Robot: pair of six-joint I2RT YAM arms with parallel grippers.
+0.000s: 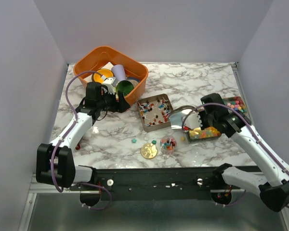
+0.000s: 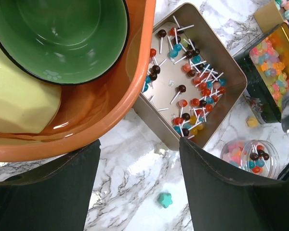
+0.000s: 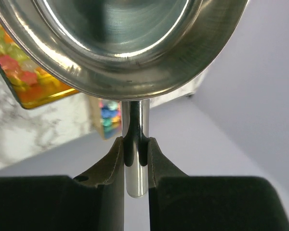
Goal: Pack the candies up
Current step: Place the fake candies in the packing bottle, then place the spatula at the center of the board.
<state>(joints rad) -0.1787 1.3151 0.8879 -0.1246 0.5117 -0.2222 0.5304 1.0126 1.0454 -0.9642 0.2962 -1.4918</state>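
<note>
Right tool [image 3: 136, 150] is clamped on the handle of a steel scoop [image 3: 125, 48]; glossy candies [image 3: 19, 77] fill a tin [image 3: 43, 97] just beyond it, while left tool [image 2: 139, 142] gapes empty beside the orange basin [image 2: 111, 110], above the table [image 2: 130, 192]

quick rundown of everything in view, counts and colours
table: one, white marble
basin: one, orange, far left
cups: at least three, yellow, lavender, green, in the basin
lollipop tin: one, silver, centre, many mixed lollipops
gummies: many, orange-yellow-pink, tin right of centre
ball candies: many, multicoloured, box at right edge
jar: one, clear, mixed candies inside, front centre
gold disc: one, gold, left of jar
loose candies: three, two teal, one yellow, near jar
scoop: one, silver, between the tins
left pincer: open, empty, by basin
right pincer: shut on scoop handle
</note>
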